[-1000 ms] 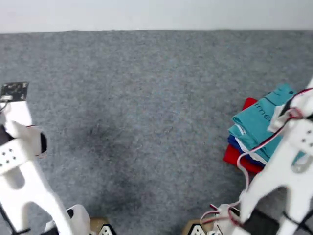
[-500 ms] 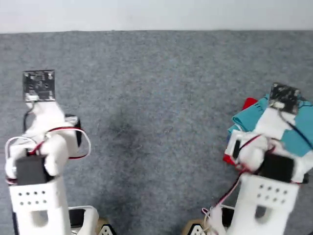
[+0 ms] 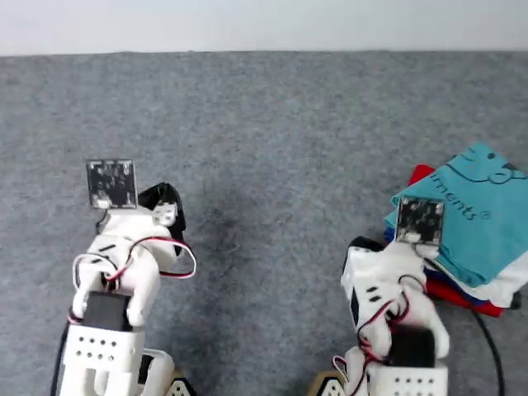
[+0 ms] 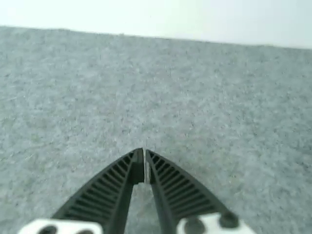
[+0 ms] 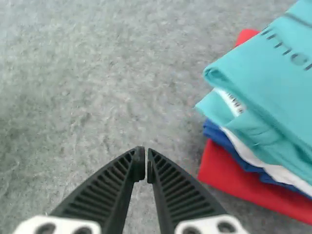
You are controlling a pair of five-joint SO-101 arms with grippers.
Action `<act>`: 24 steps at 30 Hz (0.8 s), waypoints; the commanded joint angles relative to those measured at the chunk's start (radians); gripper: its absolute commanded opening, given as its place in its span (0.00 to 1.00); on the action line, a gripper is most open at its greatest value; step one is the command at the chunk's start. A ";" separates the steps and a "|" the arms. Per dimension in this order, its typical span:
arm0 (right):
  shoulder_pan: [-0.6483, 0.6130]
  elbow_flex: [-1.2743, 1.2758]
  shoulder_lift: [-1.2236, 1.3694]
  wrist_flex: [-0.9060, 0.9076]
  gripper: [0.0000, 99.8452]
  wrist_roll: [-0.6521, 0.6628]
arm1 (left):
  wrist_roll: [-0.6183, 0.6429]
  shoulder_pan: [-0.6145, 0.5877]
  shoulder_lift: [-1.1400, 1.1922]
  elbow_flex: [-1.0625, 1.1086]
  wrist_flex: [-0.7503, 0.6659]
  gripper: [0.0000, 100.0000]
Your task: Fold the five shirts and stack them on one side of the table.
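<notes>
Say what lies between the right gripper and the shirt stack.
Bare grey table between right gripper and shirt stack, seen in the right wrist view.

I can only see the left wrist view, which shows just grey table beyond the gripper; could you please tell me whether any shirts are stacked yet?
Observer: Yes, a stack of folded shirts lies on the right arm's side of the table.
Operator: Thank you. Which shirt is on top?
Observer: A teal shirt lies on top.
Operator: And is the right gripper holding anything?
Observer: No, the right gripper is shut on nothing, beside the stack and not touching it.
</notes>
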 commanded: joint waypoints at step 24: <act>-0.028 0.379 -0.222 0.033 0.01 0.170 | -0.089 0.032 -0.310 0.496 -0.143 0.01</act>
